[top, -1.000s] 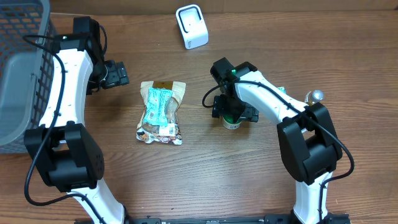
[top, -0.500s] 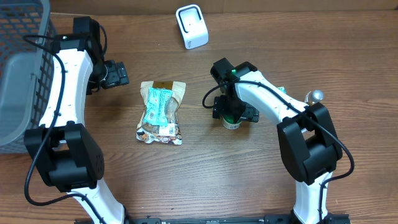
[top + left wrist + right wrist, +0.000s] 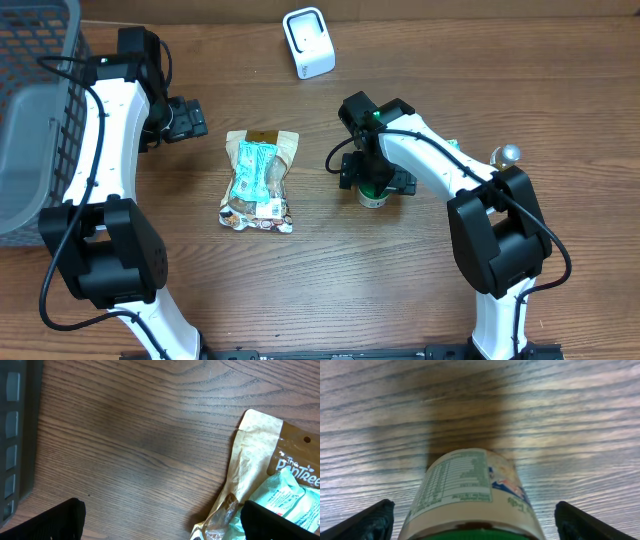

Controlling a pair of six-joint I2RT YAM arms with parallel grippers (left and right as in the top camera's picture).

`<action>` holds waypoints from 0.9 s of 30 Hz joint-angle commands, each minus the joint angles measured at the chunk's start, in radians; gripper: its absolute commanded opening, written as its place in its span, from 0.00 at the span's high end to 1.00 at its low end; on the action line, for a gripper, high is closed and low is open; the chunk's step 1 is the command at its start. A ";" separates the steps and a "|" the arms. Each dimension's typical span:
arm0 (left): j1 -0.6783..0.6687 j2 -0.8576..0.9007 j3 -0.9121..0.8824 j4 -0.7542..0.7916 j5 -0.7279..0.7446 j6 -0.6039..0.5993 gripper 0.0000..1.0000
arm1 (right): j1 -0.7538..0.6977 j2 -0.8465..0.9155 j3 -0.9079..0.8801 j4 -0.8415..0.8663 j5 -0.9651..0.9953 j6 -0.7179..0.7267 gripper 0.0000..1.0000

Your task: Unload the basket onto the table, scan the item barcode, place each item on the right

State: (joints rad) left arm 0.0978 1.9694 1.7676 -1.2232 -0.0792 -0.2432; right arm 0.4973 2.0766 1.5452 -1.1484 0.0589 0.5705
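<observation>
The item, a small jar (image 3: 470,490) with a green lid and a printed nutrition label, stands upright on the wooden table. My right gripper (image 3: 480,522) is open and straddles it, with a gap on each side and neither finger touching. From overhead the right gripper (image 3: 375,178) hides most of the jar (image 3: 373,197). The white barcode scanner (image 3: 308,42) stands at the far middle of the table. My left gripper (image 3: 185,118) is open and empty, hovering at the upper left of a snack bag (image 3: 258,180).
The tan and teal snack bag (image 3: 270,475) lies flat under my left gripper's (image 3: 165,522) right finger. A grey mesh basket (image 3: 35,110) fills the far left edge, its wall (image 3: 15,435) close to the left wrist. A small silver ball (image 3: 509,154) shows by the right arm.
</observation>
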 commanded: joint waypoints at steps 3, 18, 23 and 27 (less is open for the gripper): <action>-0.007 -0.010 0.015 0.001 -0.006 0.012 0.00 | -0.007 -0.042 0.021 -0.001 -0.018 0.000 0.20; -0.007 -0.010 0.015 0.001 -0.006 0.012 0.00 | -0.051 -0.055 0.208 -0.145 -0.066 -0.047 0.51; -0.007 -0.010 0.015 0.001 -0.006 0.012 0.00 | -0.115 -0.055 0.290 -0.217 -0.339 -0.133 0.53; -0.007 -0.010 0.015 0.001 -0.006 0.012 0.00 | -0.163 -0.055 0.290 -0.256 -0.639 -0.212 0.64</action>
State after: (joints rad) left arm 0.0978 1.9694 1.7676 -1.2236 -0.0792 -0.2428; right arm 0.3695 2.0628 1.8095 -1.3769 -0.2634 0.4530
